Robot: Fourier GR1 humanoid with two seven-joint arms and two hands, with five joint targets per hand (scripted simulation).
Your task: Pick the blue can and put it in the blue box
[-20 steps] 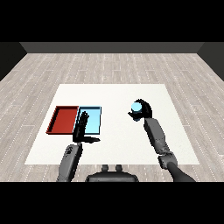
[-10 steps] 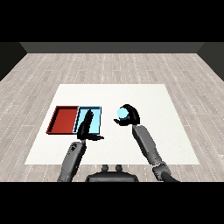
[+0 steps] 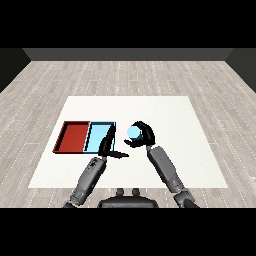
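My right hand (image 3: 144, 134) is curled round the blue can (image 3: 133, 132), holding it above the table just right of the light blue tray (image 3: 98, 133). The can shows its pale blue top toward me. My left hand (image 3: 108, 147) hovers with straight fingers over the near right corner of the light blue tray, its thumb pointing right. The red tray (image 3: 73, 136) lies directly left of the blue one.
Both trays sit on the left half of the white table (image 3: 175, 120), which stands on a grey wood floor. Both forearms rise from the near table edge, well apart.
My right hand has carried the blue can leftward and nearer, from the table's right part to just beside the light blue tray. My left hand has moved rightward.
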